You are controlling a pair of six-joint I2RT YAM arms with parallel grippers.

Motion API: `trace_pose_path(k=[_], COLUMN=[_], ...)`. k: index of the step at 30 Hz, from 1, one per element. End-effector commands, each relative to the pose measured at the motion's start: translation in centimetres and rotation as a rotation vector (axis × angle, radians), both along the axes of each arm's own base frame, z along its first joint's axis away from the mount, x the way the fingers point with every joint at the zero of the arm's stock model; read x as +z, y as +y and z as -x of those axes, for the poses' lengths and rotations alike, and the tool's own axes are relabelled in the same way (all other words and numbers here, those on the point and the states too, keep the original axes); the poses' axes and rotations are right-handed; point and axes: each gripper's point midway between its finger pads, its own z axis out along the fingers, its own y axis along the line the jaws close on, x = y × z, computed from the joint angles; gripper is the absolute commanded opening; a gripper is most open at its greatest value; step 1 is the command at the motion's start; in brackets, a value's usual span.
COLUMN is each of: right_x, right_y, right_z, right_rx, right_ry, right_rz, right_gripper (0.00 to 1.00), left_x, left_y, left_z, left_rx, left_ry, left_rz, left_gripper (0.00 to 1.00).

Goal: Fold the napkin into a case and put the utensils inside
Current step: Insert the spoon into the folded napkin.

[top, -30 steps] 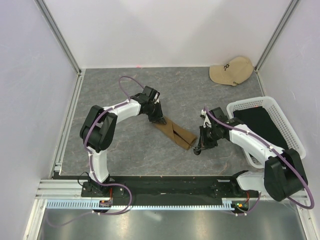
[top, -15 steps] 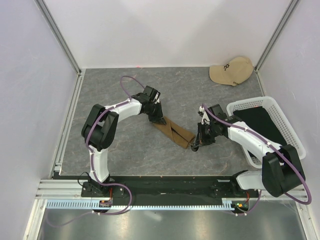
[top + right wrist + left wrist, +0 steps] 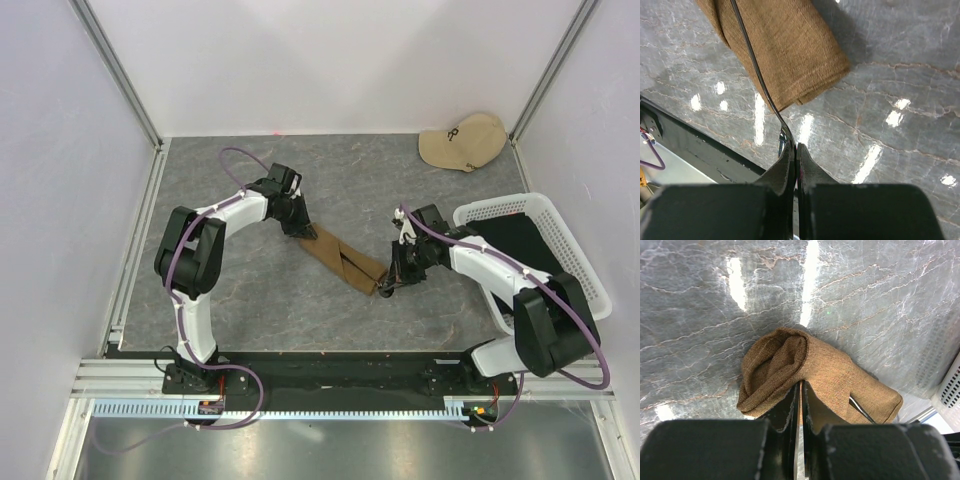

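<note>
Left pincer (image 3: 800, 387): my two fingers were pressed nearly together, with only a thin edge of cloth nipped between them.
What it held: the far-left end of the napkin (image 3: 830, 375). Just past my fingertips that end bulged up into a loose, open mouth.
Right pincer (image 3: 796, 150): my fingers were clamped tight, with no gap showing between them.
What it held: the shiny end of one slim utensil (image 3: 783, 139). I could not tell whether it was a fork or a spoon.
Utensil: its dark, thin stem ran from my fingertips up across the near end of the napkin and out of the wrist view. From the left wrist, a thin sliver of it showed at the crossing flaps.
Napkin: it was folded into a narrow brown strip and lay flat on the table (image 3: 230, 300) between my two arms. From above it slanted from upper left to lower right, with two flaps crossing near its middle. My left pincer was at one end and my right pincer at the other.
Basket (image 3: 500, 205): it was white mesh and stood at the right edge of the table beside my right arm, with black fabric (image 3: 520, 240) inside.
Cap (image 3: 462, 140): it was beige and sat in the far right corner, well apart from the napkin.
</note>
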Motion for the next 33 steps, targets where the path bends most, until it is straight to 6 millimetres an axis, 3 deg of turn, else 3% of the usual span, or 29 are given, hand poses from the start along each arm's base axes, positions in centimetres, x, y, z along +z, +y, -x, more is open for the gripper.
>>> trace_pose_path(k=[1, 19, 33], right_x=[1.8, 1.0, -0.6], right_y=[1.2, 3.2, 3.3], right_z=[-2.7, -6.1, -8.8], right_rx=[0.028, 0.08, 0.084], right_ry=[-0.089, -0.1, -0.128], right_rz=[-0.049, -0.081, -0.03], right_gripper=[0.0, 0.0, 0.01], left_x=[0.2, -0.6, -0.8], left_y=[-0.3, -0.4, -0.5], left_z=[-0.8, -0.4, 0.0], left_rx=[-0.044, -0.079, -0.099], left_ry=[-0.041, -0.036, -0.037], left_rz=[-0.015, -0.018, -0.007], left_gripper=[0.09, 0.07, 0.07])
